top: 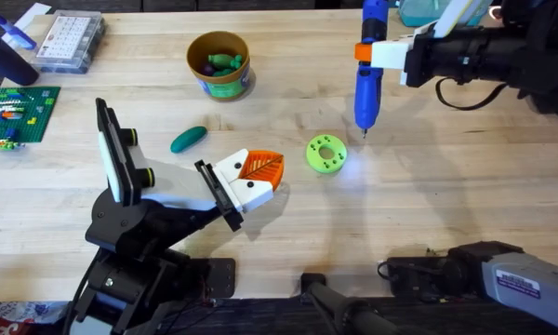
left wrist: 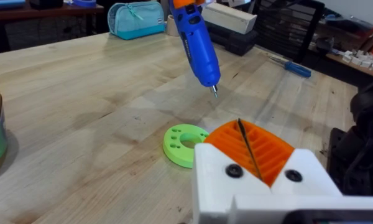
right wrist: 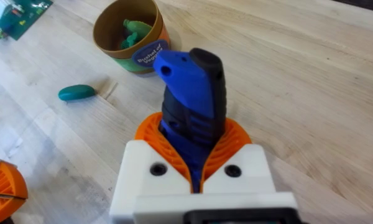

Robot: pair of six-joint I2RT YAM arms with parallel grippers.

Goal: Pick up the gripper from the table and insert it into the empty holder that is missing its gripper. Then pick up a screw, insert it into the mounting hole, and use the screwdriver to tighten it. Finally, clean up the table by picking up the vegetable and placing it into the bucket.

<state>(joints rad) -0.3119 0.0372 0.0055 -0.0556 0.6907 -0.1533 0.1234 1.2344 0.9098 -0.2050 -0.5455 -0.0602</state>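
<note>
My right gripper [right wrist: 196,177] is clenched around the blue screwdriver [top: 367,70], the orange pads pressed against its dark ribbed grip, and I hold it upright with the tip pointing down at the wooden table [top: 446,186]. The tip hangs just beyond the green ring [top: 326,154], off the ring's right side and a little farther from my bases, above the bare wood (whether it touches the table I cannot tell). From my left wrist the same screwdriver [left wrist: 199,46] shows tilted over the green ring [left wrist: 183,144], its metal point clear of the ring's rim.

My left gripper [top: 258,179] lies on the near-left side of the green ring, close to it but apart. Its orange ribbed pads [left wrist: 252,146] are pressed together with only a thin dark line between them, so it is clenched on nothing.

The green vegetable [top: 188,139] lies on the table well to the left of the green ring. Beyond the vegetable stands the bucket [top: 219,63], farther from me than the ring, with green pieces inside it. From my right wrist the bucket [right wrist: 127,31] and the vegetable [right wrist: 76,93] show beside each other, apart.

Far left of the ring sit a clear parts box [top: 70,39] and a green brick board [top: 17,113].
</note>
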